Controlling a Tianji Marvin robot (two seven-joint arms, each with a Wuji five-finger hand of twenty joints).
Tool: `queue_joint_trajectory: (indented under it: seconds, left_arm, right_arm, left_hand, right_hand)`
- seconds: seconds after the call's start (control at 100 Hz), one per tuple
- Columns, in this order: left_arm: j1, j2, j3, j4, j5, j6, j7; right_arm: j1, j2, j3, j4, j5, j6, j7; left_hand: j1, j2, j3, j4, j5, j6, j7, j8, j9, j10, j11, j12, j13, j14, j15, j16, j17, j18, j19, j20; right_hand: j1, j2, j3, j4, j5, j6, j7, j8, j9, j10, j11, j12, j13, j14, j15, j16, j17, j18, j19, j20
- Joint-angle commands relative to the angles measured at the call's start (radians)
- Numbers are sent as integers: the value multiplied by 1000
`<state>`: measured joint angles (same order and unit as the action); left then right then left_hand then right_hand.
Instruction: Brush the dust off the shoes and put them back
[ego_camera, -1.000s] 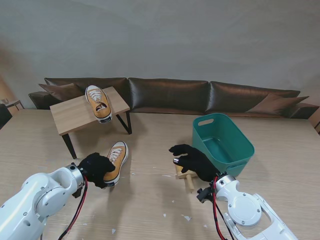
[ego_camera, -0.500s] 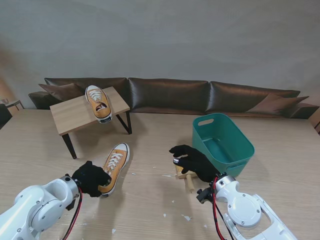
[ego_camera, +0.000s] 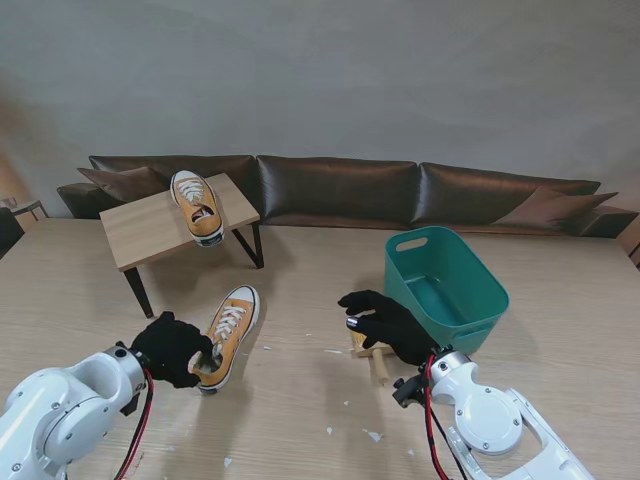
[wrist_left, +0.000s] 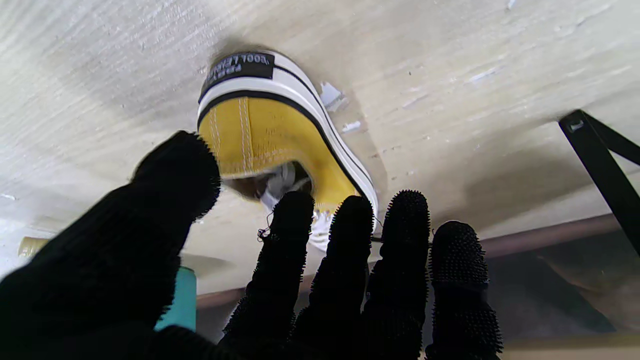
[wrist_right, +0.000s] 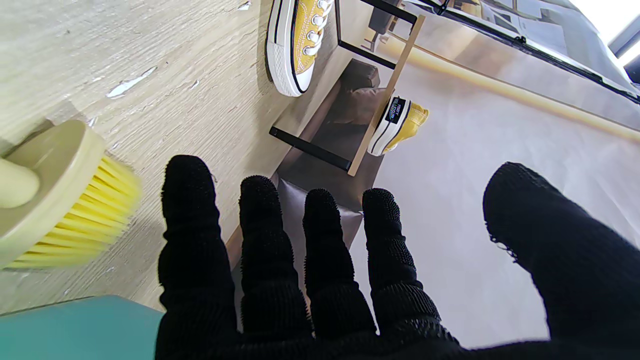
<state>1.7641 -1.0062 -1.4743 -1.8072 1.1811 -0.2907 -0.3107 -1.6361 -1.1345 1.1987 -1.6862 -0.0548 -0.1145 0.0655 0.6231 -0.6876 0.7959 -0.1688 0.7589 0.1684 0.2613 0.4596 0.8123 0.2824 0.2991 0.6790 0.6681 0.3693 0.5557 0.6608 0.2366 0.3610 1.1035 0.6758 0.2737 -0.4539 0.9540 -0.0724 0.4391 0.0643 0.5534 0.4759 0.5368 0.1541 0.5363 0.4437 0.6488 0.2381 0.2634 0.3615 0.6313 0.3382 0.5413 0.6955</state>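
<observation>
One yellow sneaker (ego_camera: 230, 322) (wrist_left: 270, 135) lies on the big table with its heel toward me. My left hand (ego_camera: 170, 348) (wrist_left: 300, 280) is at that heel, thumb and fingers spread apart and holding nothing. A second yellow sneaker (ego_camera: 197, 206) (wrist_right: 400, 125) rests on the small wooden side table (ego_camera: 140, 232). The wooden brush (ego_camera: 370, 355) with yellow bristles (wrist_right: 60, 190) lies on the table. My right hand (ego_camera: 390, 325) (wrist_right: 325, 280) hovers over it, fingers straight and open, without gripping it.
A green plastic tub (ego_camera: 445, 285) stands to the right of the brush. White paper scraps (ego_camera: 372, 435) are scattered on the table near me. A dark sofa (ego_camera: 340, 190) runs along the far edge.
My left hand has opened wider at the sneaker's heel. The sneaker has turned slightly. The right hand and the brush have stayed still.
</observation>
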Motion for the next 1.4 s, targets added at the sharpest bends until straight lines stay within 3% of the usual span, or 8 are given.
queue_joint_trajectory:
  seconds: [0.0,0.11,0.25,0.43,0.78,1.04,1.39]
  left_arm:
    - [6,-5,-16,-37,2,-5,-13]
    - [7,-10,-35,-66,10,-10,18]
    - [-15,-16,-49,-92,2,-9,64]
    - [-83,-23,-56,-95,-52,7,84]
    - [-268,-21,-23,-30,-205,138,-33]
    - [-384,-19,20,46,-155,171,-36]
    - [-450,-24,91,125,-116,252,0]
  right_arm:
    - [-6,-4,-3,-4,1,1,14]
    - [-6,-4,-4,-3,3,0,14]
    - [-6,-3,-6,-3,0,-3,16]
    - [-5,-3,-9,-2,-1,-4,19]
    - [-3,-4,-10,1,6,-4,16]
    - [3,-9,-9,10,22,-5,8]
    - [-18,-6,16,-20,30,6,16]
  left_hand:
    - [-41,32,-23,28,-40,20,-46,-35,-21,26,-25,-23,-40,32,-22,-15,1,33,-11,11]
    - [-75,73,-52,29,-68,12,-73,-59,-23,27,-33,-35,-42,34,-27,-17,-2,33,-18,9]
    - [-79,161,-143,49,-87,-5,-85,-95,-23,31,-41,-44,-44,35,-30,-14,-6,33,-24,10]
    - [-62,179,-165,55,-82,-7,-81,-97,-20,32,-46,-45,-40,33,-24,-9,-8,28,-21,15]
    - [-24,202,-228,67,-118,-50,-101,-109,-52,38,-40,-1,-76,37,22,41,-55,7,-25,61]
    - [-22,205,-239,70,-145,-42,-119,-121,-63,37,-39,19,-86,33,56,66,-62,-6,-4,88]
    - [-27,203,-249,74,-233,-23,-172,-186,-100,39,-3,91,-95,31,127,115,-67,-16,36,123]
  right_hand:
    - [-6,28,7,-3,18,0,17,-25,17,11,8,-12,24,-1,13,9,-342,8,-24,18]
    - [-4,28,8,-3,19,1,17,-25,17,11,8,-12,24,1,13,9,-343,7,-24,18]
    - [-5,28,8,-3,18,1,18,-26,18,11,9,-12,25,1,14,9,-341,8,-24,18]
    - [-5,29,7,-3,17,3,17,-26,19,11,9,-12,25,0,14,9,-342,8,-24,18]
    - [-6,29,7,-3,12,2,17,-27,23,12,10,-12,28,2,15,9,-339,9,-22,18]
    - [-3,29,8,-3,13,4,18,-28,29,13,9,-12,30,4,15,9,-339,10,-22,18]
    - [-3,28,9,-3,13,5,19,-29,40,15,9,-13,35,6,15,10,-338,13,-22,18]
